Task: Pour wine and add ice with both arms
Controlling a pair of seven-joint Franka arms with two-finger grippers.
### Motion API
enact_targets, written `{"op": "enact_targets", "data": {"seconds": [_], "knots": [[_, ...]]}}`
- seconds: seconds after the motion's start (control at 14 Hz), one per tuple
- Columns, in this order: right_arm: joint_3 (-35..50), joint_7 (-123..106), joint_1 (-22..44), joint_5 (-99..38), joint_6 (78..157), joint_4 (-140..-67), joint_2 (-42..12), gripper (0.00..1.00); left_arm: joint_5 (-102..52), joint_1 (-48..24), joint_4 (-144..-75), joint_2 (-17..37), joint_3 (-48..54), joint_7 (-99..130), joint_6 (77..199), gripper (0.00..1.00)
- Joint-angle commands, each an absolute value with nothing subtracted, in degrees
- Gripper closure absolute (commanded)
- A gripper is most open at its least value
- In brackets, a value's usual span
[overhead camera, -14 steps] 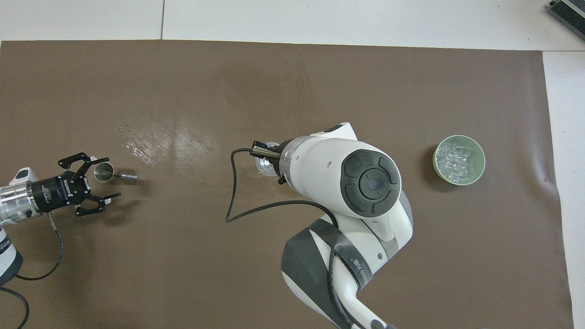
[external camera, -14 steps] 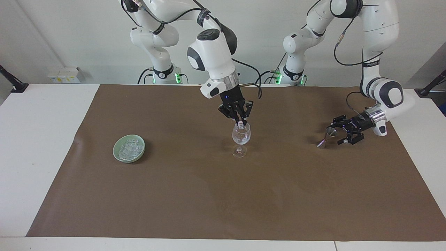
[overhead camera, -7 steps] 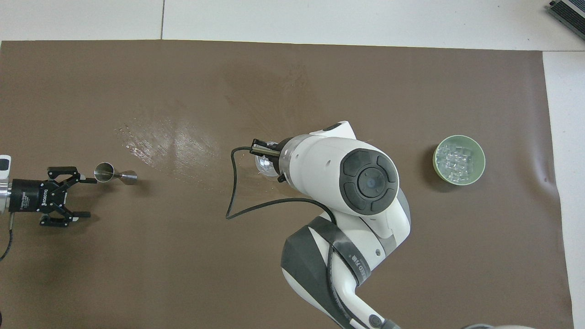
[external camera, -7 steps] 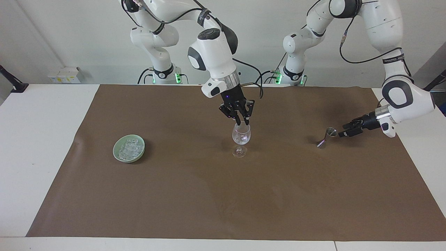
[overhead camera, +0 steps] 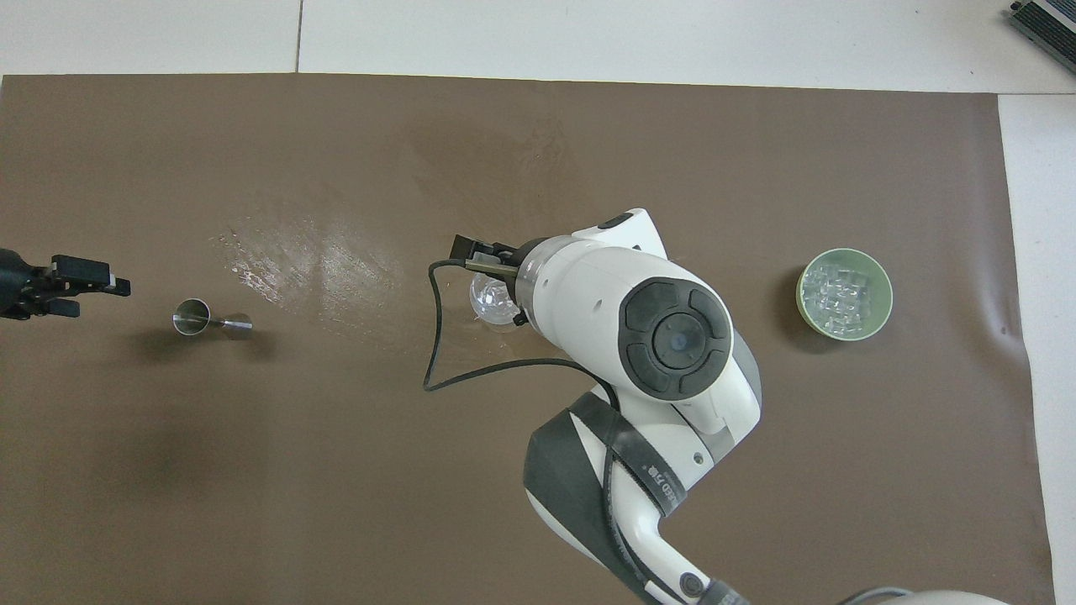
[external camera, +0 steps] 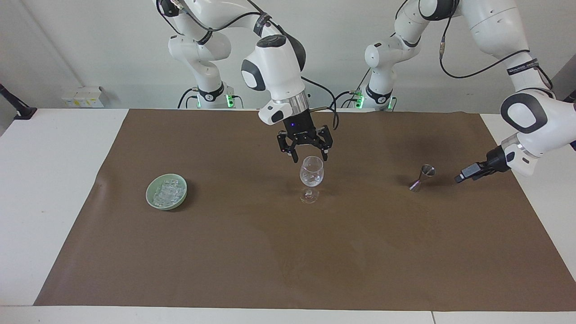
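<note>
1. The ice (external camera: 167, 191), small clear glassy cubes, is heaped in a pale green round bowl (external camera: 149, 198) on the brown-covered desk (external camera: 270, 261), at mid-height of the facing frame toward the right arm's end. No long axis or pointing direction can be read from the heap.
2. A clear stemmed wine glass (external camera: 311, 173) is seen upright at the centre of the frame. Something pale shows low in its bowl.
3. A small silver double-cone jigger (external camera: 422, 177) sits toward the left arm's end. In the overhead frame its wide mouth faces up. It stands upright.
4. The right gripper (external camera: 309, 158) is held just above the glass rim with its jaws now spread wide. A second ago they were pinched together over the glass, so a cube is judged to have been dropped in.
5. The left gripper (external camera: 467, 173) has been drawn back from the jigger, which it flanked a second ago. Its jaws are open. The pouring step is judged finished.
</note>
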State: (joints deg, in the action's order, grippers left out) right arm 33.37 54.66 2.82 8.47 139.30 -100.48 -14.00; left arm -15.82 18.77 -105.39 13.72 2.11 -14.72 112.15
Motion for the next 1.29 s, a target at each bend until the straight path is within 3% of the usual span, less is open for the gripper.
{"op": "enact_targets", "data": {"seconds": [0.0,0.5,1.0,1.21], "knots": [[29.9,54.2,2.0,10.6,139.0,-99.2,-13.1,0.0,-10.9,14.5,-106.4,7.9,1.5,-15.6,113.6,0.0],[17.9,34.3,2.0,9.8,126.8,-99.2,-6.6,0.0,-10.7,6.6,-106.3,-1.6,1.8,-15.6,113.6,0.0],[8.2,22.2,2.5,2.8,110.8,-98.6,0.7,0.0,-7.0,5.7,-105.0,-2.0,2.3,-14.9,108.8,0.0],[4.5,18.5,2.5,2.4,104.0,-95.9,0.7,0.0,-3.3,6.0,-101.9,-2.8,2.3,-14.9,102.9,0.0]]}}
